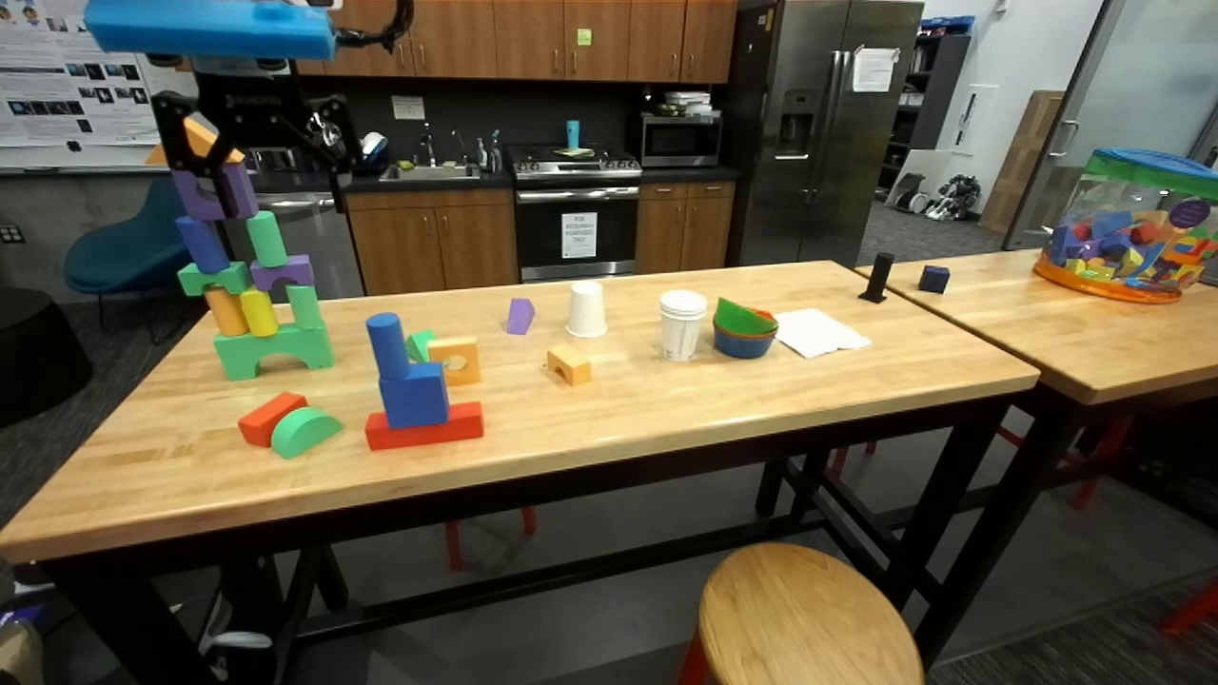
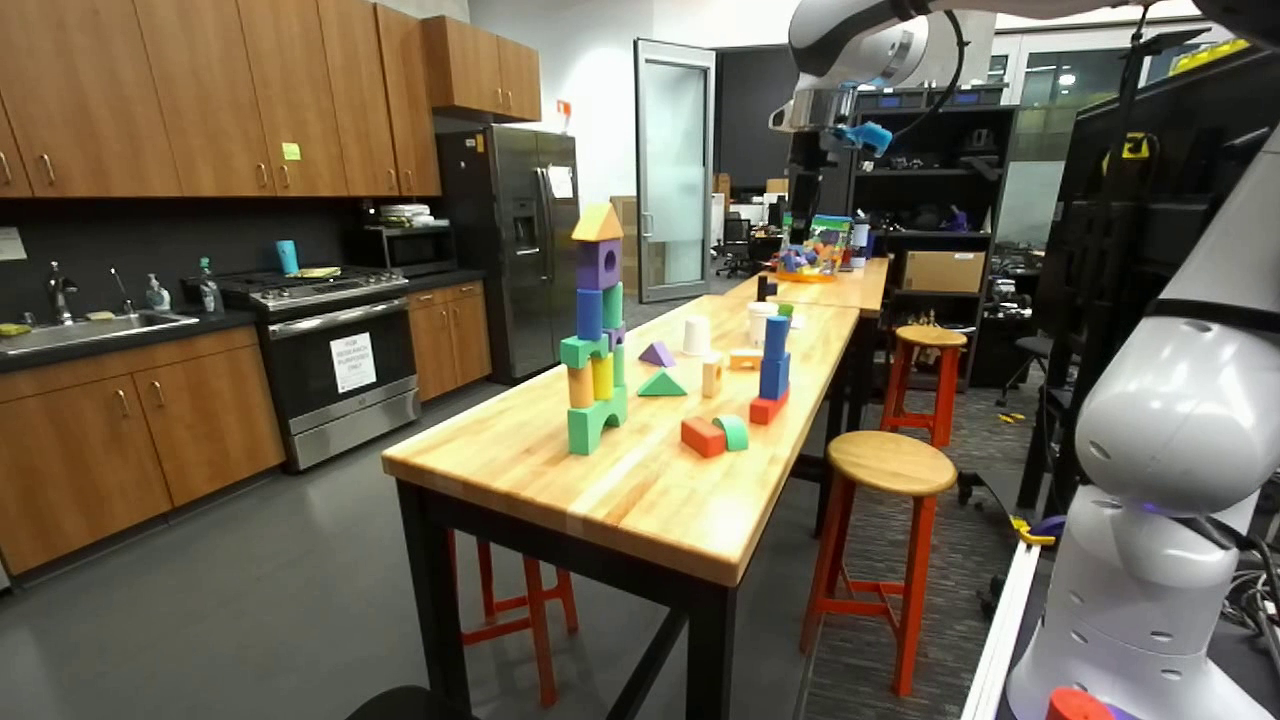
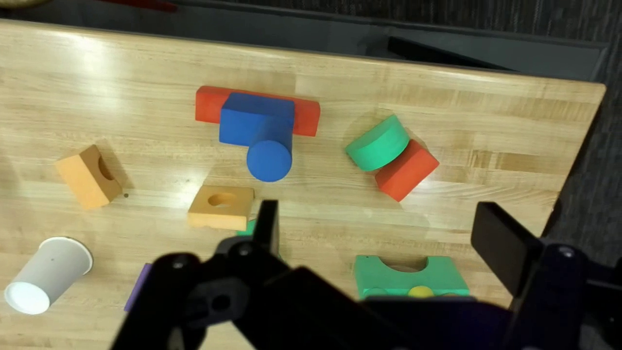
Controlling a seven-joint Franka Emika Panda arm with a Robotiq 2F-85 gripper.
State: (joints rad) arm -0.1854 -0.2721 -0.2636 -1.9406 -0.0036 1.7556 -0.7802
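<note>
Jaws, spread wide and empty, hang over the tabletop (image 3: 155, 97); lower, the upright blue cylinder (image 3: 269, 153) stands near the robot-side edge; beyond, from the jaws toward the kitchen-side edge, rises the block tower (image 2: 592, 318).

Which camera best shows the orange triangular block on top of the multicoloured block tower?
An exterior view: the orange triangular block shows whole there, atop the multicoloured block tower. Where the black two-fingered gripper crosses in front of it in an exterior view, only parts show. The wrist view does not show it.
</note>
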